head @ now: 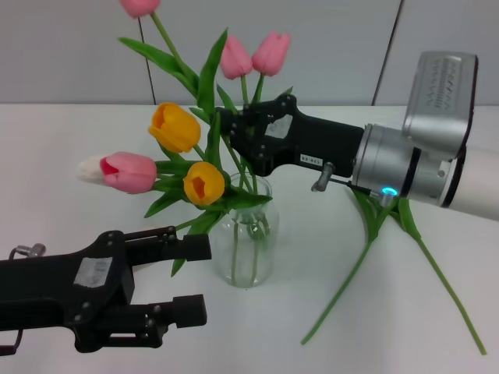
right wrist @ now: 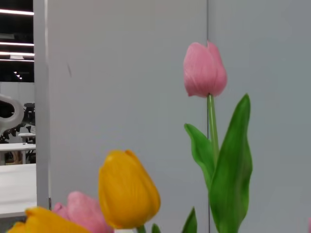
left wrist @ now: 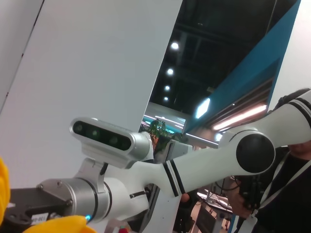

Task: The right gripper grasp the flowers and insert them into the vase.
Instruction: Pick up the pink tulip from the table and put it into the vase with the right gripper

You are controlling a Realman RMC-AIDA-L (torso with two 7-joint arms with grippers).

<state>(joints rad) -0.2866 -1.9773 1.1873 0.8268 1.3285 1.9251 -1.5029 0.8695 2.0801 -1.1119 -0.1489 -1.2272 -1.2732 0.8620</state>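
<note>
The clear glass vase [head: 248,248] stands mid-table with several flowers in it: two yellow-orange tulips [head: 176,126], a pink-and-white one [head: 125,172] and three pink ones [head: 254,55]. My right gripper [head: 226,137] reaches in from the right just above the vase's mouth. It looks shut on the long stem of a tall pink tulip [head: 140,6], whose lower end goes down into the vase. That pink tulip [right wrist: 204,69] and a yellow one [right wrist: 127,190] fill the right wrist view. My left gripper [head: 187,279] is open, high above the table at the front left, just left of the vase.
Two more green stems [head: 355,276] with leaves lie on the white table [head: 70,218] at the right, their heads hidden behind my right arm [head: 437,148]. The left wrist view shows the right arm's wrist [left wrist: 73,199] against a grey wall.
</note>
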